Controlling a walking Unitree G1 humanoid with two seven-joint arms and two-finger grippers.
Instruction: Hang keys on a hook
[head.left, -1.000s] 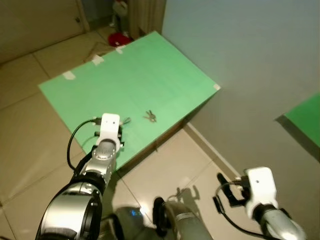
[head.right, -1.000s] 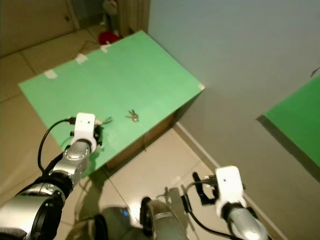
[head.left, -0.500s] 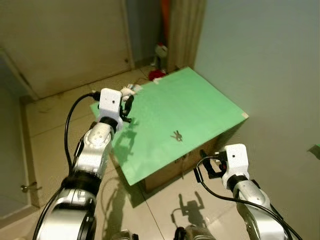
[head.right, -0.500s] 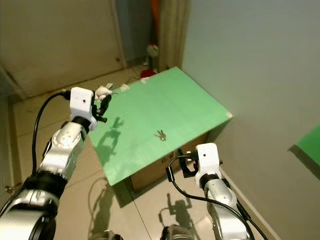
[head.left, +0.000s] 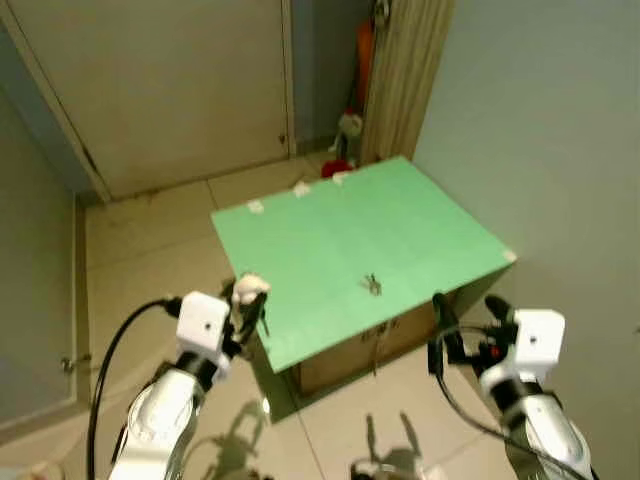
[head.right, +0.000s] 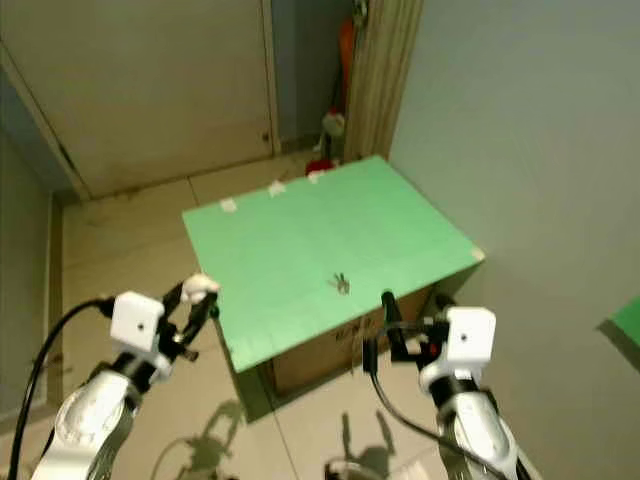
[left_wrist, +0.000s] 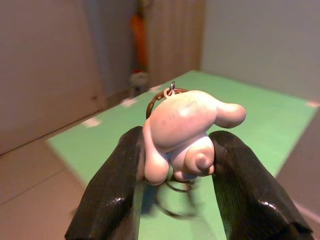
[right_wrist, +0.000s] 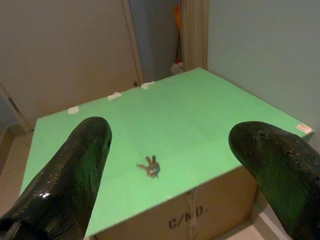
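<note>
We see the left gripper (left_wrist: 175, 165) with its jaws closed on a pale pink keychain figure (left_wrist: 186, 134), a rounded plush-like charm pinched between the two black fingers (left_wrist: 114, 195). A metal ring (left_wrist: 159, 101) shows at the top of the charm, and more blurred rings hang below it between the fingers. From the head views, this gripper is raised just off the near left corner of the green table (head.left: 330, 230), the charm showing as a small pale lump at the fingertips. A second bunch of keys (right_wrist: 150, 167) lies flat on the green top, toward its near edge and well apart from both grippers. The green sheet covers a cardboard box (right_wrist: 195, 215) with printed letters on its front. Small pieces of white tape (right_wrist: 114, 95) sit along the far edge of the green top. The right gripper (right_wrist: 170, 145) is held in front of the near right part of the box with its jaws wide open and holding nothing, the keys visible between the two fingers. Behind the table we see a beige door (head.left: 180, 90), a curtain (head.left: 405, 70) and a tiled floor (head.left: 150, 240).
</note>
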